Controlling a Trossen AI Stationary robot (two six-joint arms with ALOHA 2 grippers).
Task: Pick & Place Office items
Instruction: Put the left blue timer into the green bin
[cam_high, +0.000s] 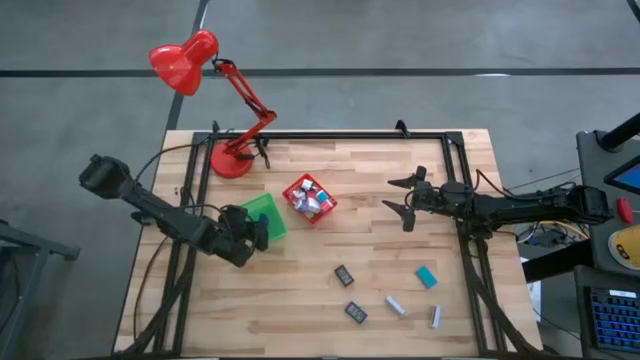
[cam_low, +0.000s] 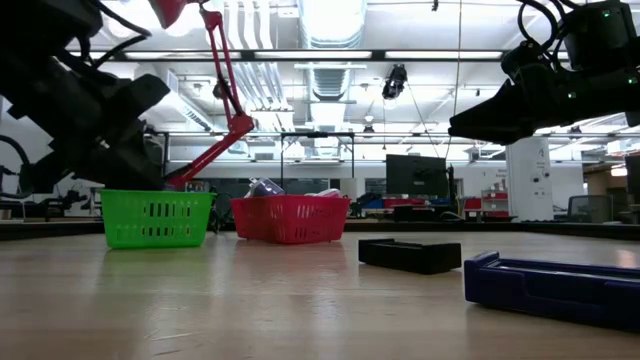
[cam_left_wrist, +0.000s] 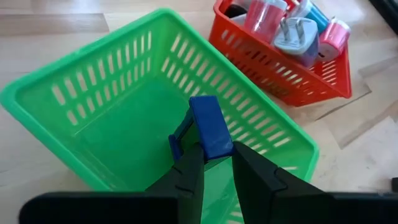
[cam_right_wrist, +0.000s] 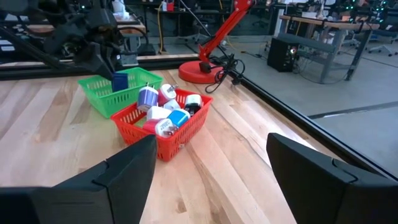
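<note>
Left claw clenched on a blue block, held just above the green bin. Right claw spread wide, hovering over bare tabletop, well apart from the red bin.

Wooden desk, butcher-block top w/ black frame rails along far, left & right edges. Far-left corner: red lamp base. Centre-left: green bin beside red bin, the latter filled w/ small items. Near-right area, loose on the top: two black pieces, teal block, two grey-white sticks.
</note>
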